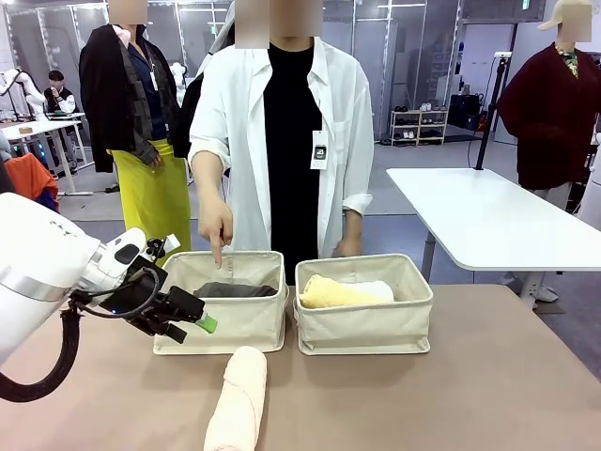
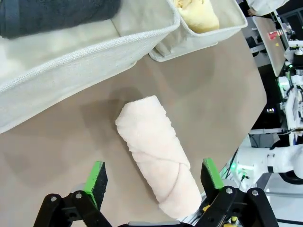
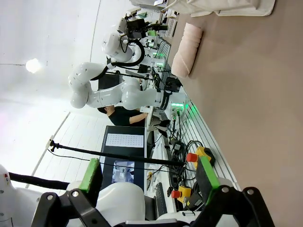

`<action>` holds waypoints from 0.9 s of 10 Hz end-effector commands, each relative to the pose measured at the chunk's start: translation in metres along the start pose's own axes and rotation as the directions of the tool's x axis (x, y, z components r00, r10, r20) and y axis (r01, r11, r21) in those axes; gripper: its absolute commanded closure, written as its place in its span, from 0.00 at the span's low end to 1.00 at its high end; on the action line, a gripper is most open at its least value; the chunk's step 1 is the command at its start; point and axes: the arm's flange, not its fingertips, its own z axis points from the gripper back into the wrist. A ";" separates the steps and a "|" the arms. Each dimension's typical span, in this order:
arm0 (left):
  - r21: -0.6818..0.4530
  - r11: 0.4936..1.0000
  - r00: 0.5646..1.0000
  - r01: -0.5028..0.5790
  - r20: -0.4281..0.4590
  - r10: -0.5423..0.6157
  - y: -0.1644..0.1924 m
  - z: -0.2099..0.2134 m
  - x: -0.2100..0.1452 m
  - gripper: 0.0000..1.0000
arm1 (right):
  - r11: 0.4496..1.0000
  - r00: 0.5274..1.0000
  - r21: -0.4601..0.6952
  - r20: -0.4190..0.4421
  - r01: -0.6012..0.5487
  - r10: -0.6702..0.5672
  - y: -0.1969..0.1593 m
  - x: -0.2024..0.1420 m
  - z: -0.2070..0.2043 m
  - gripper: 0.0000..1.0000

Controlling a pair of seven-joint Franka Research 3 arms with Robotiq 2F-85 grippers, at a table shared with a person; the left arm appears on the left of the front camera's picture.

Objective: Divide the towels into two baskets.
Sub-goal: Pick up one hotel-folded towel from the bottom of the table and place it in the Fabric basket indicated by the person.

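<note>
The pale pink towel lies rolled on the table in front of the two beige baskets. My left gripper hovers open by the left basket, above and left of that roll. In the left wrist view the pink towel lies below, between the spread green fingertips of the left gripper, which touch nothing. The dark grey towel lies in the left basket. The yellow towel and the white towel lie in the right basket. My right gripper is open and empty, away from the pink towel.
A person stands behind the baskets, one hand pointing a finger down into the left basket. The brown table has free room to the right and in front. A white table stands farther back on the right.
</note>
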 end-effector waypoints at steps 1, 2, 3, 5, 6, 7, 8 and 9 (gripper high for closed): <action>0.001 1.000 1.000 0.003 -0.003 -0.003 -0.001 -0.001 0.000 0.00 | 1.000 1.000 -0.006 0.009 -0.004 0.004 0.002 -0.003 -0.004 0.00; 0.075 0.995 0.998 -0.061 -0.029 0.064 -0.004 -0.022 0.002 0.00 | 1.000 1.000 -0.006 0.009 -0.004 0.004 0.002 -0.003 -0.004 0.00; 0.065 0.993 0.991 -0.102 -0.076 0.107 -0.013 -0.029 -0.003 0.00 | 1.000 1.000 -0.006 0.009 -0.004 0.004 0.002 -0.003 -0.004 0.00; 0.103 0.976 0.969 -0.195 -0.137 0.208 -0.016 -0.043 -0.010 0.00 | 1.000 1.000 -0.006 0.009 -0.004 0.004 0.002 -0.003 -0.004 0.00; 0.143 0.966 0.960 -0.215 -0.151 0.236 -0.018 -0.051 -0.012 0.00 | 1.000 1.000 -0.006 0.009 -0.004 0.004 0.002 -0.003 -0.004 0.00; 0.171 0.956 0.948 -0.237 -0.173 0.266 -0.023 -0.061 -0.014 0.00 | 1.000 1.000 -0.006 0.009 -0.004 0.004 0.002 -0.003 -0.004 0.00; 0.184 0.948 0.939 -0.260 -0.179 0.292 -0.027 -0.071 -0.016 0.00 | 1.000 1.000 -0.006 0.009 -0.004 0.004 0.002 -0.003 -0.004 0.00; 0.182 0.945 0.935 -0.272 -0.183 0.304 -0.035 -0.080 -0.019 0.00 | 1.000 1.000 -0.006 0.009 -0.004 0.004 0.002 -0.003 -0.004 0.00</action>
